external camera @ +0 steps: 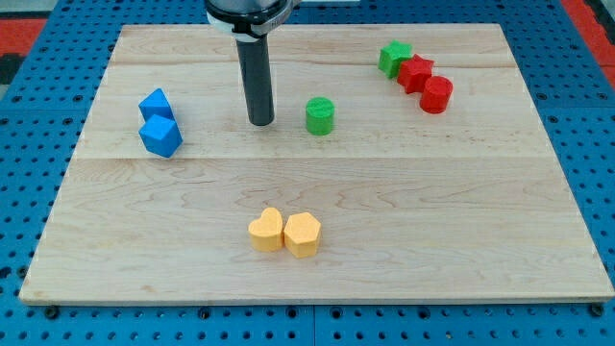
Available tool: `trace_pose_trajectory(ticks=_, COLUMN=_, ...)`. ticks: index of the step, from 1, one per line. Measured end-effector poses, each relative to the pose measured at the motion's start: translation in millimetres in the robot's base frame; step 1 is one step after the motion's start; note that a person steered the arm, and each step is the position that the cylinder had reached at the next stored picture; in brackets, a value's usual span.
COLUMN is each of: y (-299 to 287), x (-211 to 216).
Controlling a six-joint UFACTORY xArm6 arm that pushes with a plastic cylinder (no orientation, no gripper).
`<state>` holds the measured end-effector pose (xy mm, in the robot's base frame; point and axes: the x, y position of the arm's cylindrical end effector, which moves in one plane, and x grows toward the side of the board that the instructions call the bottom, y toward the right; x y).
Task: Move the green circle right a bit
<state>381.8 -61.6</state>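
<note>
The green circle (320, 115) is a short green cylinder standing on the wooden board (404, 211), a little above the middle. My tip (260, 123) is the lower end of the dark rod and rests on the board just to the view's left of the green circle, with a small gap between them. The rod stands upright from the view's top.
A green star (394, 58), a red star (416, 73) and a red cylinder (436, 95) cluster at the top right. Two blue blocks (159, 123) sit at the left. A yellow heart (266, 230) and a yellow hexagon (303, 234) sit at the bottom middle.
</note>
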Motion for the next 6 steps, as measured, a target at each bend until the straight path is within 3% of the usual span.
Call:
trace_pose_trajectory(ticks=4, y=26.5, x=0.4)
trace_pose_trajectory(ticks=5, y=67.4, x=17.4)
trace_pose_trajectory(ticks=6, y=163.7, x=43.0)
